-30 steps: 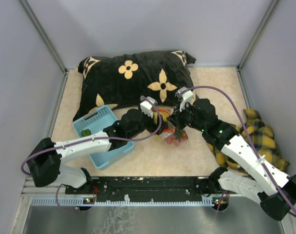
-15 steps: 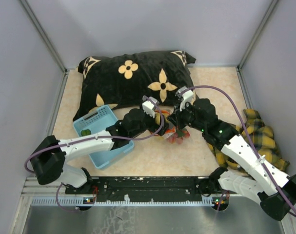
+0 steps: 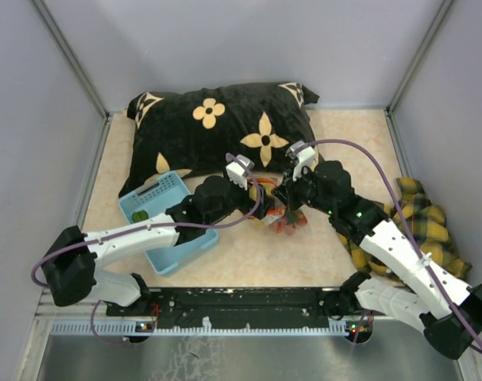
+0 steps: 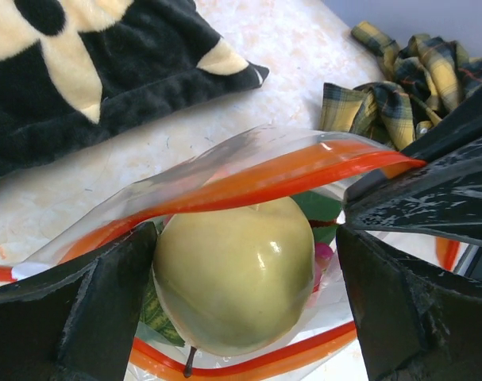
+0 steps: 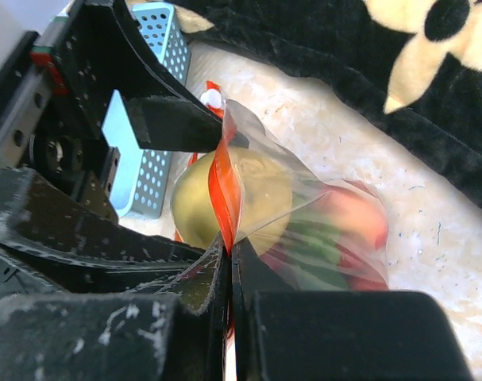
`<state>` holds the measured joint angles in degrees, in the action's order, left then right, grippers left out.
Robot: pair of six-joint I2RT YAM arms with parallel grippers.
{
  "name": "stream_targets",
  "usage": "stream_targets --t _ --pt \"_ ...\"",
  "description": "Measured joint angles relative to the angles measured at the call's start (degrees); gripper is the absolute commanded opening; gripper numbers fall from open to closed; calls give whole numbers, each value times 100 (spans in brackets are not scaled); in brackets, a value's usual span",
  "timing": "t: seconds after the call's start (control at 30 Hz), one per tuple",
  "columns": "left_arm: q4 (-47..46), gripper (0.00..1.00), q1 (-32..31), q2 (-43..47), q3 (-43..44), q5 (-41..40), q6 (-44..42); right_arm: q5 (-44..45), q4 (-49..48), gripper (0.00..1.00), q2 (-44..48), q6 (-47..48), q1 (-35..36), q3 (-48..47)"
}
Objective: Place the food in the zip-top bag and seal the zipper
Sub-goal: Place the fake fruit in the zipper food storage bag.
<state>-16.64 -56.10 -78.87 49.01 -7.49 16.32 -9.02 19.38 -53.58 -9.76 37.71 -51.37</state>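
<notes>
The zip-top bag lies on the table between both grippers, its mouth held open. My right gripper is shut on the red zipper at one end of the mouth and holds it up. My left gripper is open at the bag's mouth, its jaws either side of a yellow pear-like fruit that sits inside the red zipper strip. The fruit touches the left finger and stands apart from the right one. Red and green food shows through the clear bag. In the top view the left gripper and right gripper nearly meet.
A light blue basket stands left of the bag with a green fruit in it. A black pillow with tan flowers lies close behind. A plaid cloth lies at the right, under the right arm.
My left gripper pushed a little toward the bag, then drew back slightly to the left. The right gripper and the bag have stayed in place.
</notes>
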Motion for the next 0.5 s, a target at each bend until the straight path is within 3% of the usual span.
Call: stream_targets --t 0.5 --pt "299 100 -2 470 -2 -28 251 26 -15 0 0 -44 0 11"
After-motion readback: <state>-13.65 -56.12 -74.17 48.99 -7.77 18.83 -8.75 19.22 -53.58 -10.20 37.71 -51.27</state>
